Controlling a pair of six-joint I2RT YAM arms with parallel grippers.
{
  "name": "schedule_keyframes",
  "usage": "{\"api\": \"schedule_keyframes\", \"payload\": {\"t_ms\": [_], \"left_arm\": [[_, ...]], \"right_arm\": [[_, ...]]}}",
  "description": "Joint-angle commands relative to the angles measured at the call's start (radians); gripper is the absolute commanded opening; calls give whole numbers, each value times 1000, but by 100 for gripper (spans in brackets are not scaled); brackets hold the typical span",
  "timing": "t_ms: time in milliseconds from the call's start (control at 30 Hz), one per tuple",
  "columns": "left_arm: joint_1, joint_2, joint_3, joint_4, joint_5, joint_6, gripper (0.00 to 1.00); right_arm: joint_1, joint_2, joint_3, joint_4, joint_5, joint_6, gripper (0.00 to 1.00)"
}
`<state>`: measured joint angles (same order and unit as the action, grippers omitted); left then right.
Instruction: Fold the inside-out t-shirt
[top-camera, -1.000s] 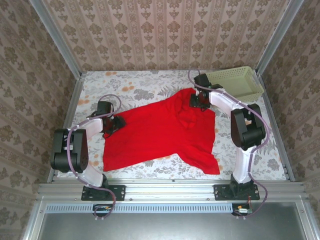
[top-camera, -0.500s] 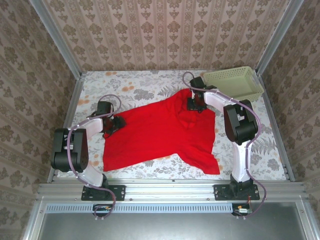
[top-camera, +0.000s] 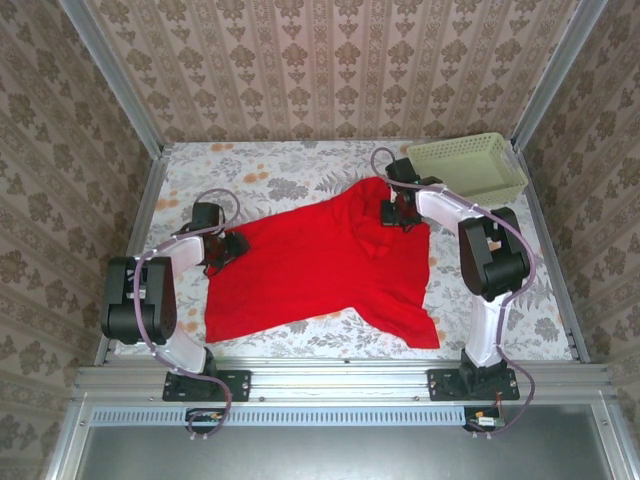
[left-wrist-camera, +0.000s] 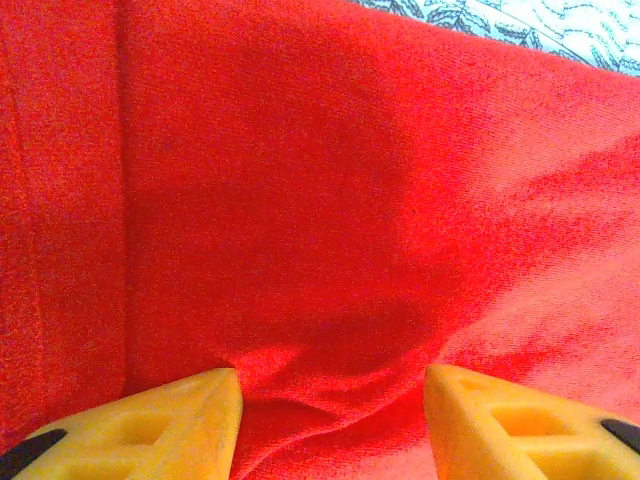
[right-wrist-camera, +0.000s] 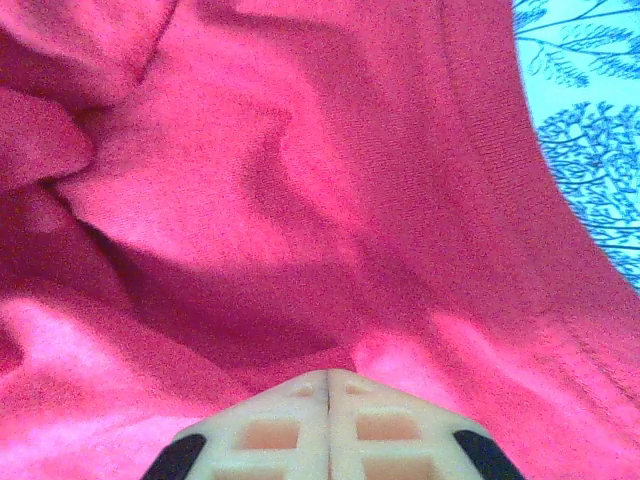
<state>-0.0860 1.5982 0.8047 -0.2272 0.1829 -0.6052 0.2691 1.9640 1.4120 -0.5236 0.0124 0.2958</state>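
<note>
The inside-out t-shirt (top-camera: 320, 265) is bright red cloth spread flat across the middle of the table, one sleeve reaching toward the front right. My left gripper (top-camera: 232, 246) rests on its left corner. In the left wrist view it (left-wrist-camera: 333, 385) is open, and a low wrinkle of the shirt (left-wrist-camera: 320, 200) lies between the yellow fingers (left-wrist-camera: 175, 415). My right gripper (top-camera: 396, 212) sits on the shirt's far right edge. In the right wrist view its (right-wrist-camera: 328, 375) pale fingers are pressed together, with no cloth seen between them.
A pale green basket (top-camera: 470, 165) stands at the back right corner, just beyond the right gripper. The floral tablecloth (top-camera: 280, 170) shows around the shirt. Metal rails and patterned walls close in the table on all sides.
The right gripper's jaws have shut over the cloth at the shirt's far right edge, with the wrist shifting slightly. The left gripper has stayed in place, still open.
</note>
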Motion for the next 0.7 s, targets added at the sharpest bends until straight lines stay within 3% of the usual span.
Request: {"api": "schedule_keyframes", "payload": {"t_ms": [0, 67, 200, 667], "left_arm": [[12, 17, -21, -24, -26, 18, 53], [12, 16, -22, -24, -24, 18, 53], [12, 13, -23, -24, -23, 19, 53], [11, 22, -18, -24, -20, 18, 53]], "right_arm": [[-22, -30, -15, 36, -38, 7, 18], [-22, -13, -3, 37, -44, -6, 26], [-21, 28, 33, 27, -63, -24, 34], [-8, 110, 83, 12, -116, -47, 37]]}}
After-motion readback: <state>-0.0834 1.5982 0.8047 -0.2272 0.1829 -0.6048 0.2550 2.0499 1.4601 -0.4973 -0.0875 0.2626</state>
